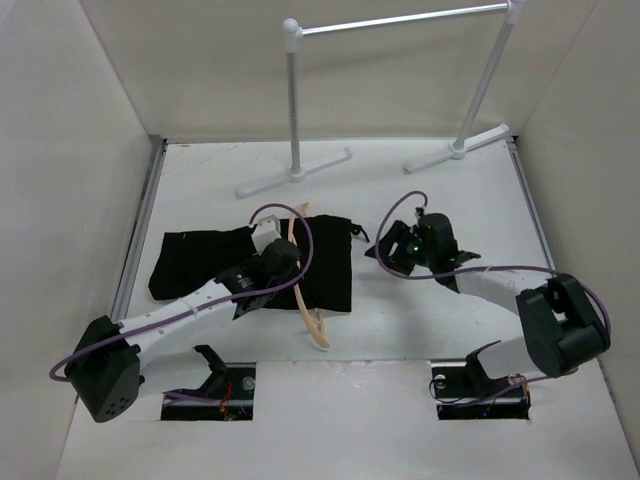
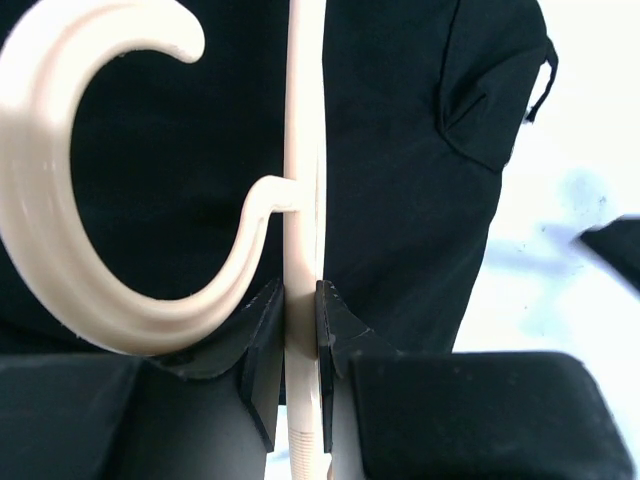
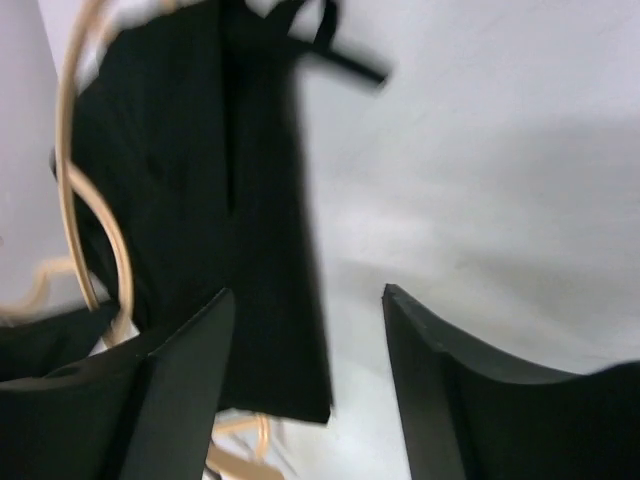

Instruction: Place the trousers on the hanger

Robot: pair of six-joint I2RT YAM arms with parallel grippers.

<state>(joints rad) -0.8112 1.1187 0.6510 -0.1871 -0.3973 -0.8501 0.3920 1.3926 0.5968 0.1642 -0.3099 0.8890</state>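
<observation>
Black trousers (image 1: 200, 262) lay flat on the left half of the white worktop (image 1: 430, 330), midway between its rear and near edges. The tan hanger (image 1: 314, 325) lay across their right part. The left gripper (image 2: 301, 320) was clamped on its thin bar. The right gripper (image 3: 308, 310) had its jaws spread and empty, just beside the trousers' right edge. A pole rack (image 1: 400, 20) stood by the rear edge

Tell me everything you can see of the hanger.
The hanger is thin, smooth and light tan, with a curved shoulder bow and a rounded hook. It runs front to back over the black trousers, and its near end juts past their edge above the white table. The left gripper is shut on its bar, near where the hook joins.
</observation>
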